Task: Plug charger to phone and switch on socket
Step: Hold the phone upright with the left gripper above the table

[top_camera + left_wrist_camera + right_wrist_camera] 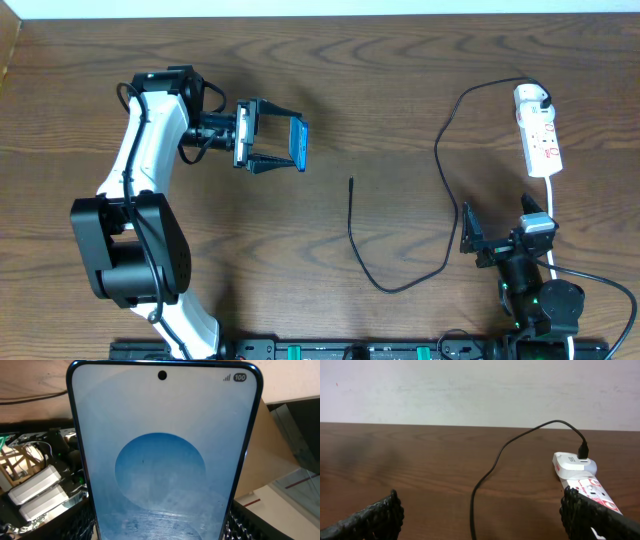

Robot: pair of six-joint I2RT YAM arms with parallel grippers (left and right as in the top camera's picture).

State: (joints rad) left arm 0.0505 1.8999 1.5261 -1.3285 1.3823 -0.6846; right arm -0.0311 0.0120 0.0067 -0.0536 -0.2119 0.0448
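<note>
Dark wood-grain desk [330, 60], pale wall [470, 390] behind. Far right on it: socket [540, 135], a white strip with red marks, long axis running away from the robot at a slight slant, white adapter [531, 97] plugged in at its far end. White cord [551, 200] leaving the near end, toward the robot.

Well left of the socket and about level with it: phone [299, 145], held clear of the desk, clamped across its width by the left tool [290, 140]. From above only a narrow blue sliver, so stood up rather than lying flat; screen turned away from the socket, back at the left wrist. In the left wrist view, camera-hole end uppermost, long axis straight up the picture, finger pads [80, 527] low on both side edges.

Charger [441, 175]: thin black cable out of the adapter, arcing left of the socket, sweeping toward the robot, then curling back. Plug tip [351, 182] flat on the desk between socket and phone, nearer the phone, pointing away from the robot, touching neither.

Just on the robot's side of the socket: right tool [498, 225], released, jaws spread wide, nothing between them.
</note>
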